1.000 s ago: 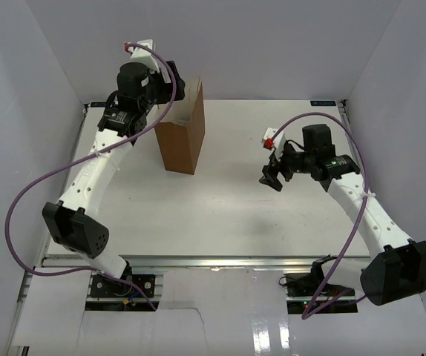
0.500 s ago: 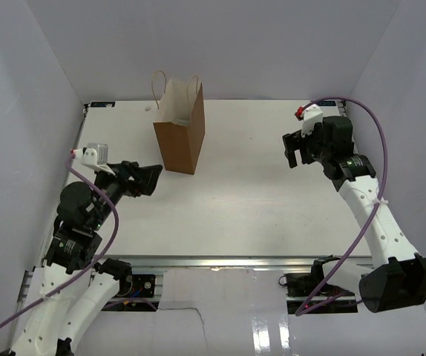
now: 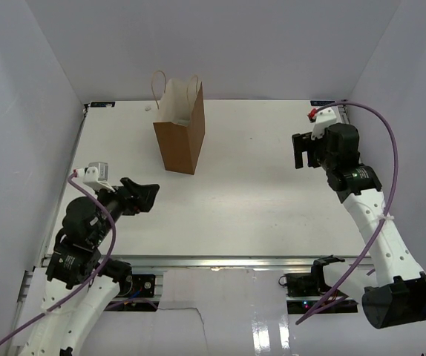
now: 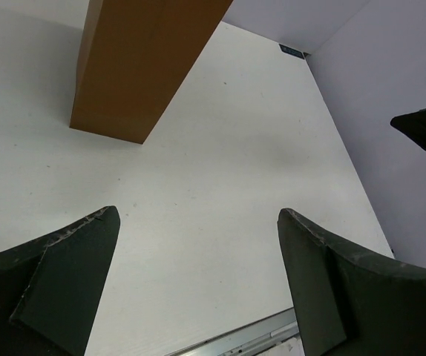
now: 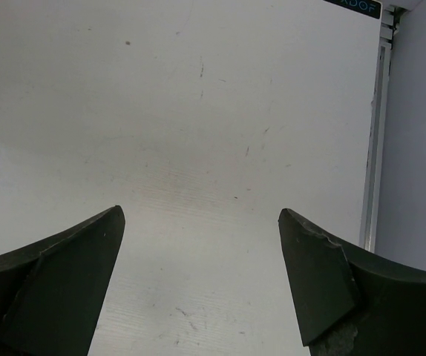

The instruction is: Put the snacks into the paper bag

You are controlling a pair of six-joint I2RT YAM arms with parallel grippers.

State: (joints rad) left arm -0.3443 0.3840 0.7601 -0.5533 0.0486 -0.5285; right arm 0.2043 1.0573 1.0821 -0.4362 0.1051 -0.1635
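Nearest, the left pincer (image 4: pixel 197 215) hangs over the white desk (image 3: pixel 235 200), fingers apart and empty. Farther off, the right pincer (image 5: pixel 198 215) is likewise spread, holding nothing. Beyond stands the upright brown kraft paper bag (image 3: pixel 181 144). No foil snack packets lie outside it, so they are probably inside, which would explain the idle arms.
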